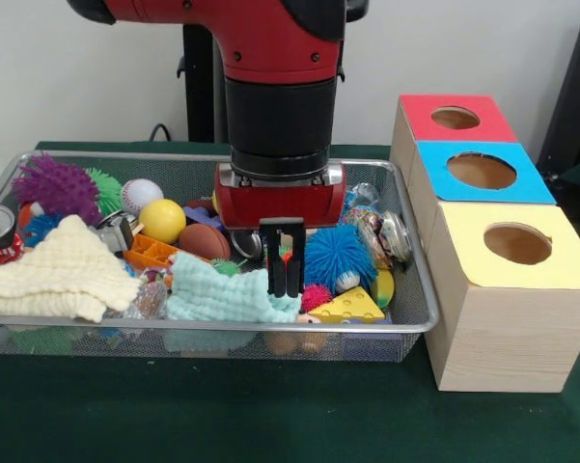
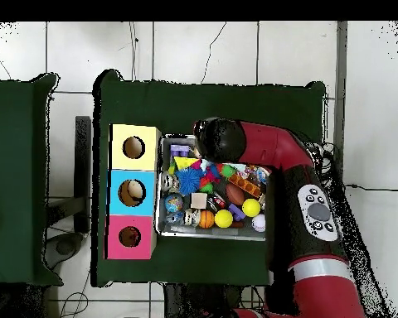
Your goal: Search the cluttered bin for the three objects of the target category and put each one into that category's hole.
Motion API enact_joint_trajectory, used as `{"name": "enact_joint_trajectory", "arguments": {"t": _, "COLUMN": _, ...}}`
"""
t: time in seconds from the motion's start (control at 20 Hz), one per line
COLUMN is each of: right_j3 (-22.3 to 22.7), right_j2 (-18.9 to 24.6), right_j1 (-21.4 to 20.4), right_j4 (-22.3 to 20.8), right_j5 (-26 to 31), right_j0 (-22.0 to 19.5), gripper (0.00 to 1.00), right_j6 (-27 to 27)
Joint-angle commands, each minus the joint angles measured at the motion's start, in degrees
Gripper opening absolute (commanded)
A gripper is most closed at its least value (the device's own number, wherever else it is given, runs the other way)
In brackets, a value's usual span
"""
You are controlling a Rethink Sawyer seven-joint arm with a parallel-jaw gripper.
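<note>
The bin, a wire mesh tray crammed with toys, sits on the green worktop just left of three boxes with holes: red, blue and yellow. The pincer hangs closed, its tips above a mint cloth, beside a blue spiky ball.

From overhead, the arm covers part of the bin; the pincer itself is hidden.

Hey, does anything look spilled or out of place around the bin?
Nothing stands out. The toys and cloths all sit inside the mesh bin, and the three boxes stand squarely beside it.
</note>
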Motion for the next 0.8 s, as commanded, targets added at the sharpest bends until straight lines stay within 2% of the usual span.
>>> {"name": "enact_joint_trajectory", "arguments": {"t": 0.05, "right_j3": 7.3, "right_j2": -1.2, "right_j1": 1.7, "right_j4": 2.4, "right_j5": -2.1, "right_j0": 1.4, "gripper": 0.00, "right_j6": 14.0}}
{"name": "enact_joint_trajectory", "arguments": {"t": 0.45, "right_j3": 8.4, "right_j2": -2.3, "right_j1": 1.9, "right_j4": 4.5, "right_j5": -3.5, "right_j0": 3.7, "gripper": 0.00, "right_j6": 15.7}}
{"name": "enact_joint_trajectory", "arguments": {"t": 0.8, "right_j3": 7.9, "right_j2": -2.8, "right_j1": 2.4, "right_j4": 5.9, "right_j5": -2.4, "right_j0": 4.3, "gripper": 0.00, "right_j6": 13.1}}
